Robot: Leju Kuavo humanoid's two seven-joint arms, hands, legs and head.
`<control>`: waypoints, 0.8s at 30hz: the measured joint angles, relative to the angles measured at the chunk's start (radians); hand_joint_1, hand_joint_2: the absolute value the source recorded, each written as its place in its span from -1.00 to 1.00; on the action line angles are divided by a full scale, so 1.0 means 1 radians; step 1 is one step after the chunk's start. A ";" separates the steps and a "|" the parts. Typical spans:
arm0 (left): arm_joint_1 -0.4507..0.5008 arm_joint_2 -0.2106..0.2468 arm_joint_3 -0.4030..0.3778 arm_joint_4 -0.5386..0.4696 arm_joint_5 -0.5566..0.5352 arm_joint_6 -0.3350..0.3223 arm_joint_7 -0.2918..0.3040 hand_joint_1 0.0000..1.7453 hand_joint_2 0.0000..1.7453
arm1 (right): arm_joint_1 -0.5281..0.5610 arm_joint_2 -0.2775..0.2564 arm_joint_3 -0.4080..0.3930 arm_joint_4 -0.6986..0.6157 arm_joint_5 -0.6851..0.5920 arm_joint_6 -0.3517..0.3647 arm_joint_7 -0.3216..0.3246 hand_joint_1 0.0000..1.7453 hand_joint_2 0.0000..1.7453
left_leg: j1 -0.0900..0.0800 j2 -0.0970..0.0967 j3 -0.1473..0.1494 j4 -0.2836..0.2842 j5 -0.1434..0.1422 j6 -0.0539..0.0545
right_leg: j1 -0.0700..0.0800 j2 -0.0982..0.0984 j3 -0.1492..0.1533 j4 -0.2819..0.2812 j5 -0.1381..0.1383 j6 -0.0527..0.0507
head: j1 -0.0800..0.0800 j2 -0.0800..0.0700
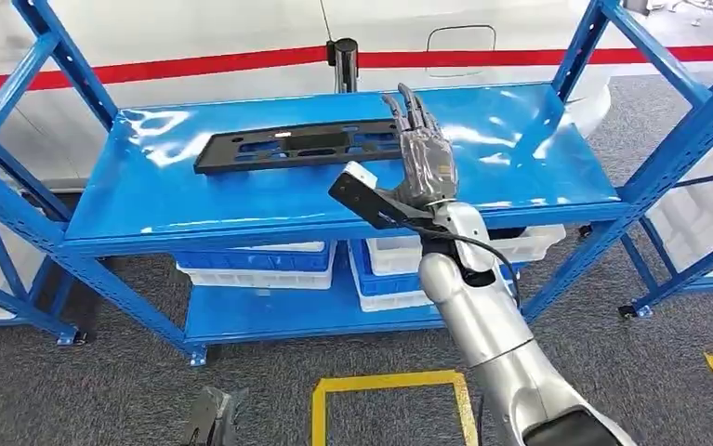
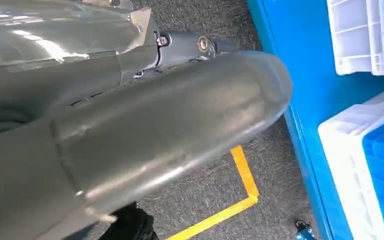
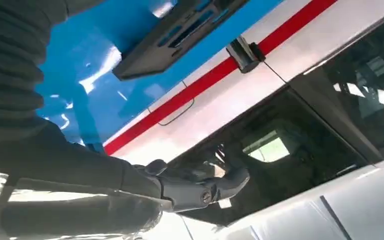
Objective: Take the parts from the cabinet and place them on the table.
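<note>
A long black plastic part [image 1: 297,147] with several slots lies flat on the top blue shelf [image 1: 194,200] of the cabinet. My right hand [image 1: 424,153] is raised over the shelf at the part's right end, fingers straight, apart and pointing away from me, holding nothing. Whether it touches the part I cannot tell. In the right wrist view the part [image 3: 179,35] lies beyond the hand's fingers [image 3: 200,192], which hold nothing. My left hand [image 1: 211,415] hangs low by the floor. Its thumb [image 2: 169,125] is extended and the hand is empty.
White and blue bins [image 1: 259,265] [image 1: 399,271] stand on the lower shelf. Blue uprights and braces [image 1: 50,56] [image 1: 650,177] frame the cabinet. A black post [image 1: 341,60] with a red belt and a white vehicle stand behind. Yellow tape [image 1: 389,381] marks the grey floor.
</note>
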 joint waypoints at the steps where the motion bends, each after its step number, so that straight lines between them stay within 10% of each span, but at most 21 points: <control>1: 0.003 0.000 0.000 0.002 0.000 0.000 0.000 -1.00 -1.00 | 0.012 -0.002 -0.002 -0.007 0.000 -0.001 -0.001 -1.00 1.00 | 0.000 0.000 -0.019 0.006 0.012 0.002 | 0.002 0.002 0.007 0.000 -0.006 0.000 | 0.000 0.000; 5: 0.005 0.000 0.001 0.005 0.010 -0.007 0.010 -1.00 -1.00 | 0.056 -0.015 -0.017 -0.061 -0.011 -0.007 -0.011 -1.00 1.00 | -0.011 0.000 0.088 -0.296 0.207 0.042 | 0.010 0.005 0.044 -0.003 -0.032 0.001 | 0.000 0.000; 7: 0.003 0.004 0.001 0.006 0.022 -0.007 0.025 -1.00 -1.00 | 0.072 -0.026 -0.029 -0.084 -0.020 -0.014 -0.016 -1.00 1.00 | -0.023 -0.001 0.095 -0.306 0.161 0.048 | 0.009 0.006 0.044 -0.004 -0.041 0.013 | 0.005 0.000; 11: 0.015 0.008 0.007 0.013 0.045 0.009 0.074 -1.00 -1.00 | 0.112 -0.040 -0.048 -0.132 -0.031 -0.015 -0.028 -1.00 1.00 | -0.014 0.002 0.140 -0.338 0.183 0.064 | 0.014 0.000 0.049 0.007 -0.059 0.030 | 0.004 0.000; 16: 0.020 0.011 0.021 0.025 0.082 0.034 0.119 -1.00 -1.00 | 0.141 -0.061 -0.060 -0.145 -0.038 -0.015 -0.031 -1.00 1.00 | -0.011 -0.003 0.167 -0.343 0.157 0.070 | -0.001 0.000 -0.147 0.318 -0.144 0.040 | 0.007 0.000; 20: 0.050 0.032 0.051 0.045 0.108 0.117 0.211 -1.00 -1.00 | 0.148 -0.066 -0.061 -0.145 -0.058 -0.016 -0.049 -1.00 1.00 | -0.002 -0.005 0.197 -0.327 0.120 0.045 | -0.027 -0.008 -0.049 0.038 0.015 0.100 | 0.008 0.000; 24: 0.085 0.064 0.088 0.066 0.134 0.166 0.278 -1.00 -1.00 | 0.142 -0.064 -0.060 -0.138 -0.071 -0.015 -0.063 -1.00 1.00 | -0.003 -0.005 0.200 -0.315 0.095 0.021 | -0.015 -0.004 -0.030 0.017 0.008 0.055 | 0.008 0.000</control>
